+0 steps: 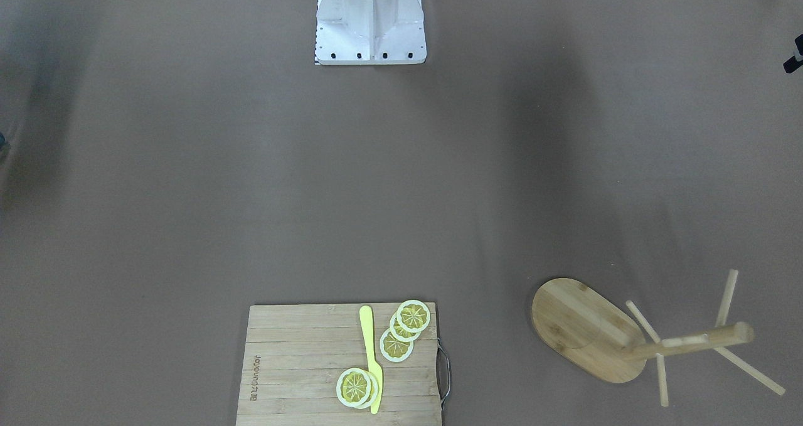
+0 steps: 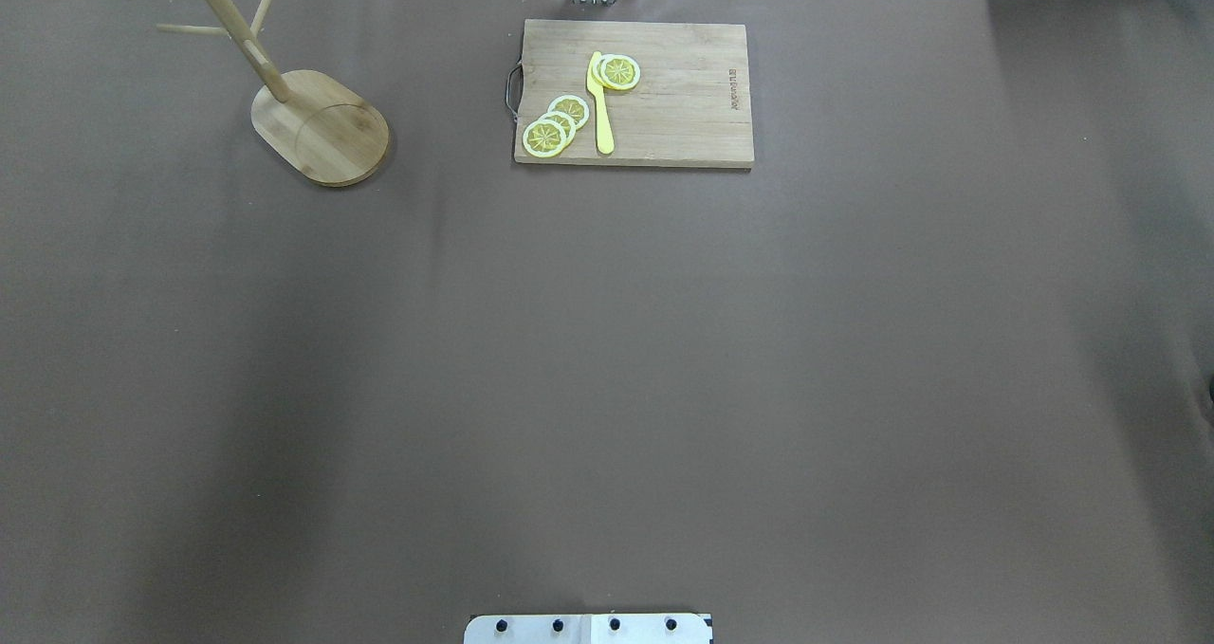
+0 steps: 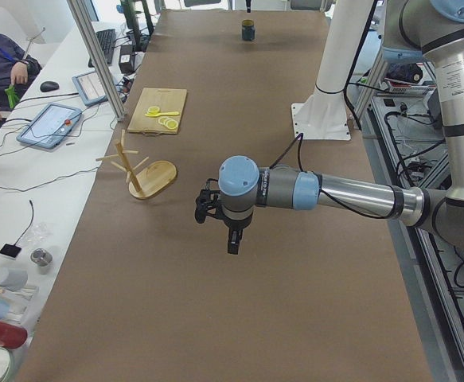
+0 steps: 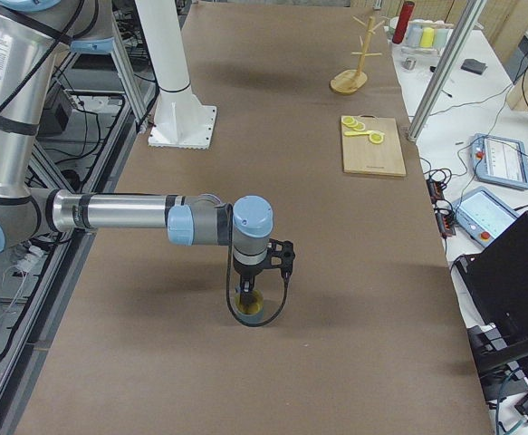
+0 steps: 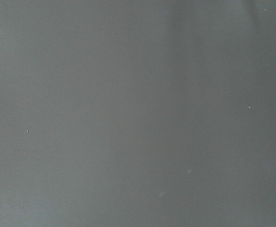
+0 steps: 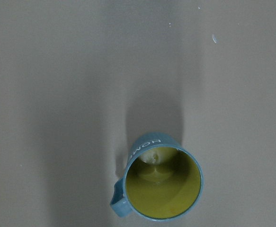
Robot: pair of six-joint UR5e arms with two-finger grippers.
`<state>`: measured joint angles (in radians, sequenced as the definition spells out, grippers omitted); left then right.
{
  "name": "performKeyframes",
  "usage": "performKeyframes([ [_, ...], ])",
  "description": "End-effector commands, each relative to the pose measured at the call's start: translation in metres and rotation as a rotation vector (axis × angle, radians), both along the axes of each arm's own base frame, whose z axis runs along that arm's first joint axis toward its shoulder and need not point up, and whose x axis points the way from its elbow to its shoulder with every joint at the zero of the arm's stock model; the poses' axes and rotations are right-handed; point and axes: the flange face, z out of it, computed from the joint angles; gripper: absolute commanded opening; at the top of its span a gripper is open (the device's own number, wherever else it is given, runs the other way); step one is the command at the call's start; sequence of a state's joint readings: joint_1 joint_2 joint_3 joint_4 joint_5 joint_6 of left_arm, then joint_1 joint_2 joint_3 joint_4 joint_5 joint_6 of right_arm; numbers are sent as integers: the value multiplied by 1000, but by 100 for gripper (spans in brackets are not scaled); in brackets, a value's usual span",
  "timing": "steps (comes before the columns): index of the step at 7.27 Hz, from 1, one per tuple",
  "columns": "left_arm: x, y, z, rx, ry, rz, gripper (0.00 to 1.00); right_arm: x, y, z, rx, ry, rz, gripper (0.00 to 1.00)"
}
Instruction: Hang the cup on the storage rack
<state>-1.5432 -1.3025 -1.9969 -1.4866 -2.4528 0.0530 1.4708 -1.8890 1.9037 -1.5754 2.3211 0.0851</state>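
Cup (image 6: 162,185) upright on table (image 6: 57,94), just below right pincer (image 4: 245,292). Storage rack (image 2: 321,130) stands well apart, at the table's far left edge. Left pincer (image 3: 232,239) hovers above bare table; whether either pincer is apart or together: cannot tell.

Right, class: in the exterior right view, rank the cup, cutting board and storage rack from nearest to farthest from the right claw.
1. cup: just below the right claw, at the table's near end.
2. cutting board: further along, by the operators' edge.
3. storage rack: at the far end.
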Motion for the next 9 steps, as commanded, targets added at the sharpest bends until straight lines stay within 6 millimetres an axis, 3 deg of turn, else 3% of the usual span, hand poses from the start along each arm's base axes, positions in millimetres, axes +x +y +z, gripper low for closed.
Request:
performKeyframes([
  [1, 0, 0, -2, 4, 0, 0, 99, 0, 0, 0, -2, -1, -1, 100],
  [5, 0, -5, -18, 42, 1, -2, 99, -1, 0, -9, 14, -17, 1, 100],
  [7, -3, -19, -38, 93, 5, -9, 99, 6, 1, -37, 58, -19, 29, 100],
  [9, -7, -34, -60, 203, 7, -22, 99, 21, -2, -49, 87, -17, 73, 100],
])
